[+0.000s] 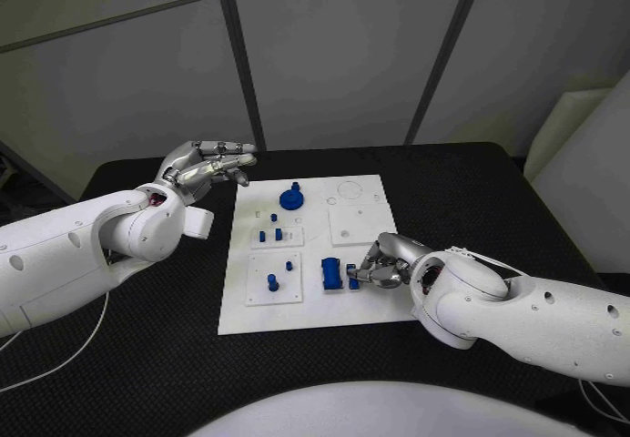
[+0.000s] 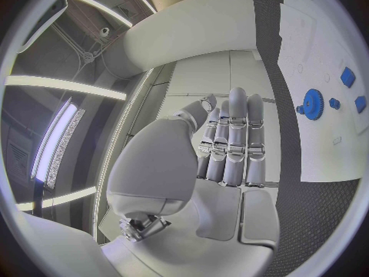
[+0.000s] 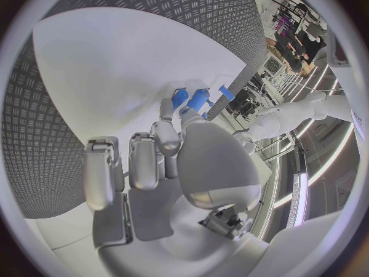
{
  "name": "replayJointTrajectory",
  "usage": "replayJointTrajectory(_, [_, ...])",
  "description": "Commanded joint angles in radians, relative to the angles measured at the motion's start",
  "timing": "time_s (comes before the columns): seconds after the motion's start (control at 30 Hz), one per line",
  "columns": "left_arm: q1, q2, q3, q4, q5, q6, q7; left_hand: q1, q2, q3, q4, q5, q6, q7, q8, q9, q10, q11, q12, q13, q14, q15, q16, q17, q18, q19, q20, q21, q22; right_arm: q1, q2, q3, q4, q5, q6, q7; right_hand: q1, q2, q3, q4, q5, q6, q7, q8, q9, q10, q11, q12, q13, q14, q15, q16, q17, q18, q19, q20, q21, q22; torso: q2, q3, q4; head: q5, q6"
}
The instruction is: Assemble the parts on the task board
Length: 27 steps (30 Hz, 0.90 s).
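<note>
The task board (image 1: pixel 344 300) lies flat in the middle of the black table (image 1: pixel 472 191), a white plate with shallow square recesses and faint circles marked in it. Blue parts are scattered over it: a round gear (image 1: pixel 291 197) with a knob stands toward the far side, small pegs (image 1: pixel 270 236) stand in the recess nearer the middle, another peg (image 1: pixel 272 282) stands in the near left recess, and a larger blue block (image 1: pixel 332 274) sits near the board's right half. Just beside that block, my right hand (image 1: pixel 382 264) hangs above the board with its fingers curled in over a small blue piece (image 1: pixel 352 276); from my right wrist I see my fingertips (image 3: pixel 171 109) over blue pieces (image 3: pixel 190 98), though I cannot tell whether I truly grip one or only hover over it. My left hand (image 1: pixel 210 166) hangs above the table just off the board's far left corner, holding nothing, its fingers (image 2: pixel 237 138) straight and close together. The tabletop has a dark, finely textured surface. Behind it stand pale wall panels (image 1: pixel 329 64) split by dark vertical seams, with a white slab (image 1: pixel 584 137) leaning at the far right.
</note>
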Motion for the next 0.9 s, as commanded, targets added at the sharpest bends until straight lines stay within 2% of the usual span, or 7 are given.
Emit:
replayJointTrajectory(0.03, [0.002, 0.001, 0.001, 0.001, 0.004, 0.012, 0.0, -0.004, -0.003, 0.0, -0.004, 0.007, -0.008, -0.003, -0.002, -0.001, -0.005, 0.001, -0.003, 0.001, -0.003, 0.002, -0.005, -0.001, -0.011, -0.003, 0.0, -0.005, -0.001, 0.001, -0.002, 0.0, 0.0, -0.03, 0.008, -0.018, -0.008, -0.006, -0.005, -0.001, -0.056, 0.008, 0.0, -0.006, 0.004, 0.006, 0.001, 0.001, 0.001, 0.054, -0.003, 0.0, -0.002, -0.015, 0.105, -0.006, 0.003, 0.263, 0.0, -0.0006, 0.0001, 0.0, 0.001])
replayJointTrajectory(0.2, [0.002, 0.0, 0.001, 0.001, 0.003, 0.011, -0.001, -0.004, -0.003, 0.0, -0.004, 0.007, -0.008, -0.003, -0.002, -0.001, -0.005, 0.001, -0.003, 0.001, -0.003, 0.002, -0.005, -0.001, -0.011, -0.003, 0.0, -0.005, -0.001, 0.001, -0.006, 0.0, -0.001, -0.038, 0.023, -0.018, 0.06, -0.028, 0.011, -0.022, -0.137, 0.009, -0.003, -0.006, 0.012, 0.004, -0.001, -0.002, 0.001, 0.054, -0.005, -0.002, -0.004, -0.015, 0.105, -0.008, 0.003, 0.263, 0.0, 0.0002, 0.0005, 0.0, 0.0])
replayJointTrajectory(0.3, [0.002, 0.001, 0.001, 0.0, 0.003, 0.011, -0.001, -0.004, -0.003, 0.0, -0.004, 0.007, -0.008, -0.003, -0.002, -0.001, -0.005, 0.001, -0.003, 0.001, -0.003, 0.002, -0.005, -0.001, -0.011, -0.003, 0.0, -0.005, -0.001, 0.001, -0.007, 0.0, -0.003, -0.04, 0.037, -0.016, 0.117, -0.042, 0.022, -0.055, -0.174, 0.01, -0.005, -0.006, 0.017, 0.003, -0.003, -0.003, 0.001, 0.054, -0.007, -0.001, -0.002, -0.015, 0.105, -0.009, 0.003, 0.263, 0.0, 0.0008, 0.0, 0.0, 0.0])
replayJointTrajectory(0.4, [0.002, 0.001, 0.001, 0.0, 0.003, 0.011, -0.001, -0.004, -0.003, 0.0, -0.004, 0.007, -0.008, -0.003, -0.002, -0.001, -0.005, 0.001, -0.003, 0.001, -0.003, 0.002, -0.005, -0.001, -0.011, -0.003, 0.0, -0.005, -0.001, 0.001, -0.007, 0.0, -0.007, -0.04, 0.043, -0.012, 0.16, -0.047, 0.03, -0.084, -0.197, 0.011, -0.006, -0.007, 0.02, 0.002, -0.004, -0.005, 0.001, 0.055, -0.008, 0.0, 0.002, -0.015, 0.105, -0.011, 0.003, 0.263, 0.0, 0.0002, -0.0001, 0.0, -0.001])
replayJointTrajectory(0.5, [0.002, 0.001, 0.001, -0.001, 0.003, 0.011, -0.001, -0.004, -0.003, 0.0, -0.004, 0.007, -0.008, -0.003, -0.002, -0.001, -0.005, 0.001, -0.003, 0.001, -0.003, 0.002, -0.005, -0.001, -0.011, -0.003, 0.0, -0.005, -0.001, 0.001, -0.007, 0.0, -0.01, -0.041, 0.044, -0.009, 0.171, -0.047, 0.031, -0.093, -0.215, 0.012, -0.006, -0.008, 0.021, 0.002, -0.004, -0.007, 0.001, 0.055, -0.007, 0.001, 0.004, -0.015, 0.105, -0.01, 0.003, 0.263, 0.001, 0.0006, 0.0002, 0.0, -0.001])
replayJointTrajectory(0.63, [0.002, 0.002, 0.001, -0.002, 0.003, 0.011, -0.001, -0.004, -0.003, 0.0, -0.004, 0.007, -0.008, -0.003, -0.002, -0.001, -0.005, 0.001, -0.003, 0.001, -0.003, 0.002, -0.005, -0.001, -0.011, -0.003, 0.0, -0.005, -0.001, 0.001, -0.003, 0.0, -0.021, -0.038, 0.035, -0.002, 0.164, -0.042, 0.027, -0.09, -0.242, 0.014, -0.004, -0.008, 0.023, 0.004, -0.003, -0.005, 0.002, 0.056, -0.006, 0.003, 0.008, -0.015, 0.105, -0.01, 0.003, 0.263, 0.0, 0.0004, 0.0004, 0.001, -0.003])
replayJointTrajectory(0.9, [0.001, 0.005, 0.001, -0.003, 0.003, 0.011, -0.003, 0.0, -0.002, 0.002, -0.008, 0.009, -0.008, -0.002, -0.001, -0.002, -0.005, 0.001, -0.003, 0.001, -0.004, 0.001, -0.006, -0.002, -0.011, -0.003, -0.001, -0.005, -0.001, 0.001, 0.013, 0.0, -0.052, -0.021, 0.038, 0.019, 0.092, -0.037, -0.008, -0.04, -0.263, 0.024, -0.002, -0.004, 0.03, 0.01, 0.0, 0.004, 0.009, 0.057, -0.006, 0.006, 0.015, -0.015, 0.105, -0.009, 0.003, 0.263, 0.001, -0.0002, 0.0022, 0.001, -0.004])
